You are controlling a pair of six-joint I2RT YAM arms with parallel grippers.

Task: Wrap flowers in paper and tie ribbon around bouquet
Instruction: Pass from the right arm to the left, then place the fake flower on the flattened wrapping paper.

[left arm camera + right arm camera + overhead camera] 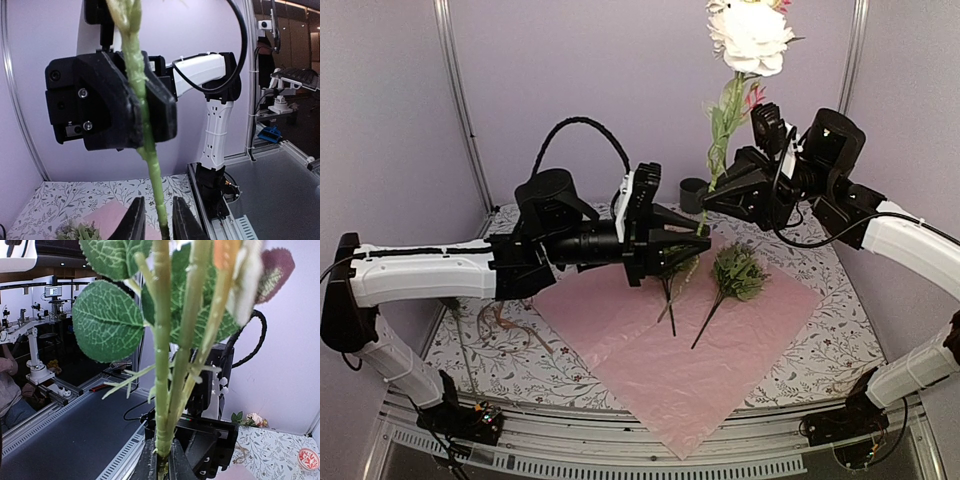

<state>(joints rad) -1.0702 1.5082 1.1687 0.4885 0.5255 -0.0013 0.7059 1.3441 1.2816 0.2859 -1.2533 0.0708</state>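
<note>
Cloth (820, 330), floral, under pink paper (670, 370); lilac walls (620, 70) behind. Upright flowers (750, 35): stem clamped in right gripper (708, 203); left gripper (692, 240) jaws narrowly apart astride it. Green sprig (738, 270) on paper.

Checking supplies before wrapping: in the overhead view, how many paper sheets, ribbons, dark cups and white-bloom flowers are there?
Paper sheets: 1
Ribbons: 1
Dark cups: 1
White-bloom flowers: 1
Total: 4
</note>
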